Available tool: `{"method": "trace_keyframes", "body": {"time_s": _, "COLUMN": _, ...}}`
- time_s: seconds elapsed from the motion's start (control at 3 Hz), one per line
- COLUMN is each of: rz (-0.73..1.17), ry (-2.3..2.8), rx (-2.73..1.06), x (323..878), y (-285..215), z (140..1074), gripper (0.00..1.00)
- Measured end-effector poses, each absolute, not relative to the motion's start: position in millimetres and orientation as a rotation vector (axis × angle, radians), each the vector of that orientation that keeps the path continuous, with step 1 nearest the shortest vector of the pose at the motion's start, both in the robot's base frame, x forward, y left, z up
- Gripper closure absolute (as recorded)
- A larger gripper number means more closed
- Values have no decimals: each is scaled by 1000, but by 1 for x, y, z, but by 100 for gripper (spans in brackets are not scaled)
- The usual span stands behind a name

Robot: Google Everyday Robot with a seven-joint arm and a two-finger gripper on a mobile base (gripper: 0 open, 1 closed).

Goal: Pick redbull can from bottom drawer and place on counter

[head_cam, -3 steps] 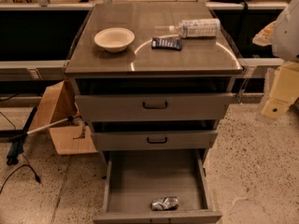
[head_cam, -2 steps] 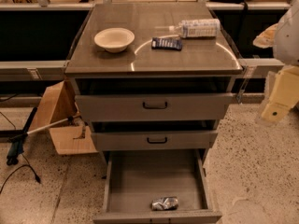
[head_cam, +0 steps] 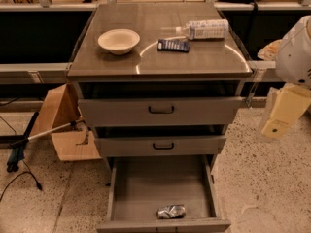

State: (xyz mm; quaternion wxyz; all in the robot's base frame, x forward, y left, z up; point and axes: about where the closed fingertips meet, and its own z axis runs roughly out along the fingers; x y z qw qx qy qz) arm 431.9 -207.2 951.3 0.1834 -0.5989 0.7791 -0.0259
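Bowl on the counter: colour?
Plain cream bowl, left on the counter; camera view. Tool hangs beyond its right edge.

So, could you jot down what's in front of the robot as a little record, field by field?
can: redbull can lying on its side near the front of the bottom drawer
bottom drawer: pulled open
counter: holds a bowl, a plastic bottle lying down, and a dark blue packet
gripper: at the right edge, beside the cabinet, well apart from the can
floor, left: cardboard box
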Motion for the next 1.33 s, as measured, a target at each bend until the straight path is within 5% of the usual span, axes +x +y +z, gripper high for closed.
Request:
{"method": "trace_keyframes", "body": {"time_s": 0.67, "rz": -186, "ry": 2184, "rx": -1647, "x": 442, "y": -191, "z": 899, "gripper": 0}}
{"method": "trace_keyframes", "body": {"time_s": 1.33, "rz": -19, "ry": 2158, "rx": -1690, "x": 452, "y": -187, "z": 868, "gripper": 0}}
